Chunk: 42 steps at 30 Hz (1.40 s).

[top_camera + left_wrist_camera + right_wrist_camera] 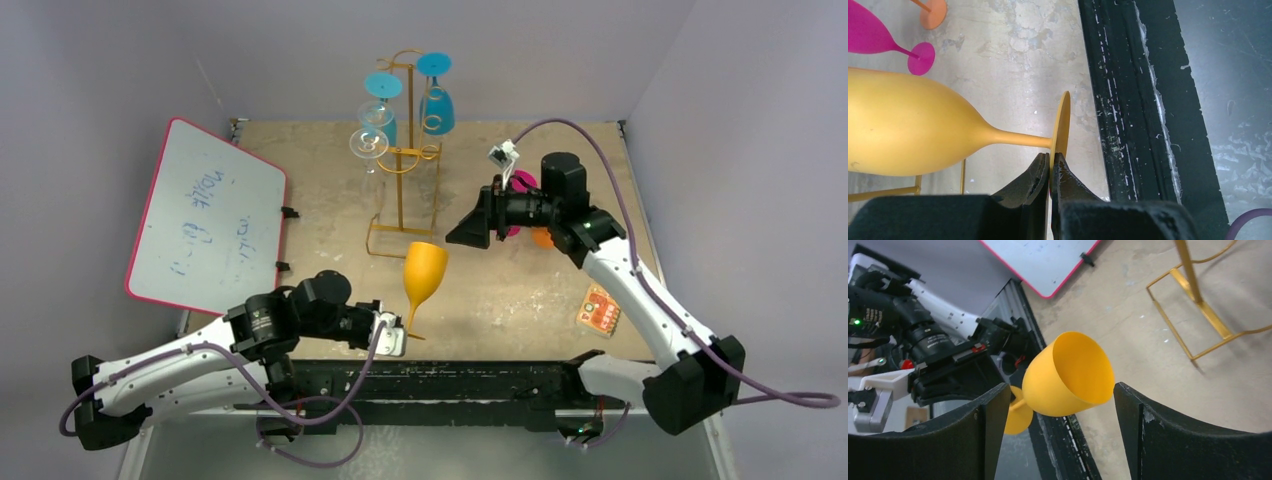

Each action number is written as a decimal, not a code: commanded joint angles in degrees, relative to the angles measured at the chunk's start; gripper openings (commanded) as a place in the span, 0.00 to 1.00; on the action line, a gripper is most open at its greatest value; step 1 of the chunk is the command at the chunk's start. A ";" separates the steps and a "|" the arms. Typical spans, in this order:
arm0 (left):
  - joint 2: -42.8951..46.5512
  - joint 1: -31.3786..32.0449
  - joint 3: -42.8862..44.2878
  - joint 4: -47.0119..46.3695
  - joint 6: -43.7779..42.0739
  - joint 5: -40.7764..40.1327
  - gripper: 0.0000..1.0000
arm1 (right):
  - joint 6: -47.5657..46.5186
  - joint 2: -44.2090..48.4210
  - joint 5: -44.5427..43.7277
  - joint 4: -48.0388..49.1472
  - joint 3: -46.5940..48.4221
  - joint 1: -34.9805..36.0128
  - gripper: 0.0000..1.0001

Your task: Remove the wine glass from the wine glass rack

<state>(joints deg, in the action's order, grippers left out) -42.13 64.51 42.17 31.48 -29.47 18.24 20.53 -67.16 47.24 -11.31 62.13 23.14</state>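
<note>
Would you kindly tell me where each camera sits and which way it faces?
Top external: above and behind the arms, looking down on the table, rack, left arm and right arm.
Left wrist: on the left arm, facing across the table; left gripper shut on the yellow glass foot.
Right wrist: on the right arm, facing the left arm; right gripper open, yellow glass beyond.
Shared: all three show the yellow glass.

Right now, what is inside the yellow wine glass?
The right wrist view looks into the yellow wine glass: only its plain yellow inner wall shows, with nothing in it. Its deepest part is covered by its own near wall.
</note>
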 commanded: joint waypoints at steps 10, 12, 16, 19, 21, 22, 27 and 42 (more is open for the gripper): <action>0.72 -0.09 1.65 -2.36 -5.75 -2.93 0.00 | -7.17 -15.30 22.39 -6.68 9.86 4.52 0.57; 1.10 -0.10 1.56 -2.18 -5.79 -3.39 0.00 | -7.67 -14.86 22.41 -7.81 9.45 5.36 0.51; 1.18 -0.15 1.51 -2.55 -6.11 -4.39 0.00 | -5.02 -12.12 27.36 -4.49 6.94 7.55 0.50; -0.26 -0.09 2.13 -2.80 -6.40 -3.49 0.00 | -1.74 -10.38 27.67 -0.87 5.06 9.07 0.47; -1.87 -0.09 2.71 -1.76 -7.41 -3.64 0.00 | -1.66 -9.96 27.95 -0.69 4.58 9.12 0.41; -2.36 -0.11 2.80 -1.25 -7.58 -3.65 0.00 | -1.57 -9.79 28.56 -0.56 4.31 9.18 0.38; -1.72 -0.09 1.10 -2.63 -6.37 -3.20 0.00 | -1.09 -8.95 26.57 -1.28 3.39 9.14 0.12; 4.02 -0.09 -3.91 -8.54 1.25 -3.30 0.61 | 3.90 -4.84 15.16 4.04 -2.17 9.19 0.00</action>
<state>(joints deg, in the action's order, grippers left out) -40.27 64.60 39.09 30.09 -32.25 15.46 23.22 -75.11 65.98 -9.54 61.10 32.01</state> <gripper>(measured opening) 0.511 0.018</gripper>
